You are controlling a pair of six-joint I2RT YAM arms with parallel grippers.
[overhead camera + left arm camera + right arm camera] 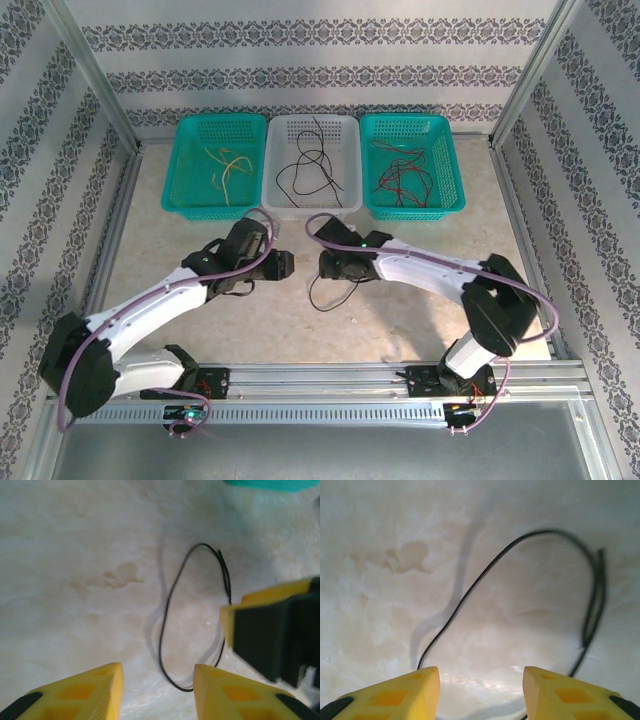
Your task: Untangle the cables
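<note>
We are looking down on the worktop (420, 240), and one loose black cable (167, 607) lies in an open loop near the middle of it, just in front of the two arms where they meet. The left pincer (157, 680) hovers over that loop with its yellow fingers (100, 690) spread apart and nothing between them but bare surface and the lower bend of the cable. Facing it from the other side is the right pincer (481, 680), also wide open and gripping nothing. From the right wrist we see the cable sweep up and round in an arc beyond its fingertips, with both runs coming back down towards the gap. From above, the two pincers sit close together, tip towards tip, with a small space between them, and the cable curls just on the near side of the right one. From the left wrist, a blurred yellow and black finger of the right pincer shows just beside the far side of the loop. Along the far edge stand three baskets side by side. The left teal basket (180, 150) holds yellow cables (225, 165), the white basket (310, 206) in the middle holds black cables (310, 165), and the right teal basket (450, 160) holds red cables (400, 175). A faint brownish stain (122, 575) marks the worktop beside the loop.
</note>
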